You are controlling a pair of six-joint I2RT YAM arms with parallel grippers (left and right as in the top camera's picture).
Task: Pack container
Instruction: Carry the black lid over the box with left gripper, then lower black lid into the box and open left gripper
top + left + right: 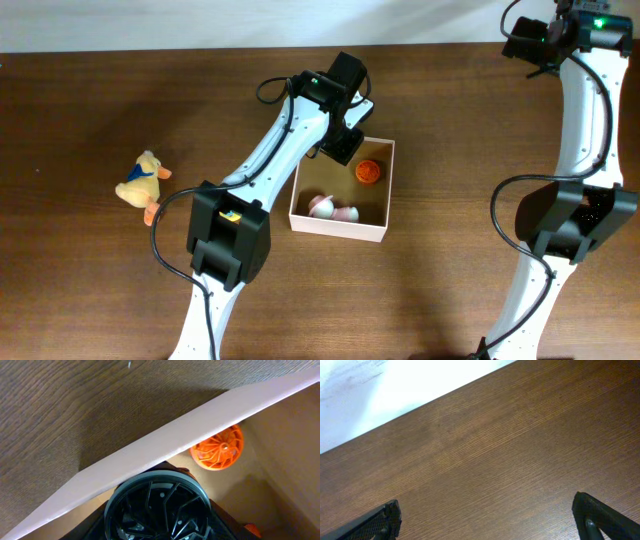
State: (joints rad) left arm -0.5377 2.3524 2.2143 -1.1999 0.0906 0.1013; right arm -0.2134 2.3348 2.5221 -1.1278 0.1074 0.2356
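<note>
The container (337,230) is sitting approx. mid-table, open side up, w/ white walls and a tan inside. The L gripper (343,150) is hanging over its 12 o'clock wall. In the L wrist view, a black spoked wheel (156,509) is filling the bottom of the frame, just inside the container wall (150,455). The L gripper is clenched on something.

An orange wheel-like toy (369,172) is lying at the 1 o'clock corner inside the container. Two pink-and-white pieces (333,208) are lying next to each other by the 6 o'clock wall.

A yellow duck plush (143,180) is lying at 9 o'clock of the container, well apart from it.

The R gripper (486,510) is hovering over bare table (510,450) near the far edge, at approx. 2 o'clock of the container. Its fingers are spread wide and gripping nothing.
</note>
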